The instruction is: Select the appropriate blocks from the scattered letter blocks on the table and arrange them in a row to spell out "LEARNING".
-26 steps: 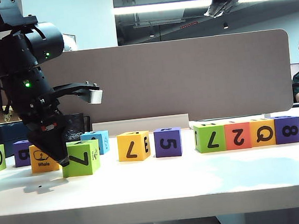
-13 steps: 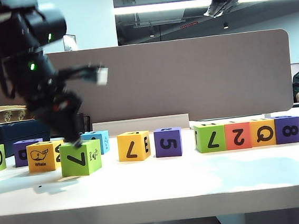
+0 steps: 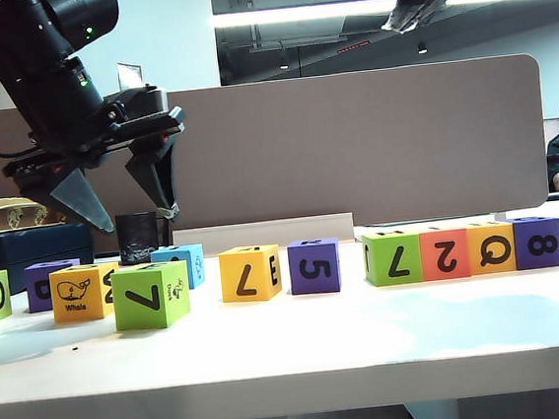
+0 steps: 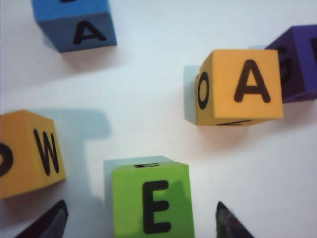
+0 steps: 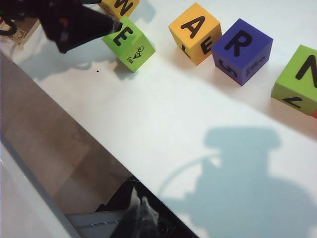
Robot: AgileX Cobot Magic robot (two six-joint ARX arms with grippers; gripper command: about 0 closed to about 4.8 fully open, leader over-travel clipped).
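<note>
In the exterior view my left gripper (image 3: pixel 137 218) hangs open, fingers pointing down, above the green letter block (image 3: pixel 149 294) at the left of the table (image 3: pixel 293 352). The left wrist view shows that block's top face, a green "E" (image 4: pixel 148 198), lying between and below the spread tips of my left gripper (image 4: pixel 141 206), untouched. Near it lie a blue "A" (image 4: pixel 79 25), an orange "A" (image 4: pixel 242 87) and an orange "W" (image 4: pixel 29 151). The right wrist view shows green "E" (image 5: pixel 128 42), orange "A" (image 5: pixel 194 30), purple "R" (image 5: pixel 241 49) and green "N" (image 5: pixel 299 79) in a line. My right gripper (image 5: pixel 141 213) is shut, off the table's front edge.
A black mug (image 3: pixel 137 238) stands behind the blocks, under the left gripper. Four blocks, green (image 3: pixel 391 257), coral (image 3: pixel 444 253), yellow (image 3: pixel 491 247) and purple (image 3: pixel 537 242), touch in a row at the right. A grey-brown partition (image 3: pixel 352 143) closes the back.
My left gripper has lifted from beside the green block and rolled, so its fingers now point down above it. The blocks and the right arm stay put.
</note>
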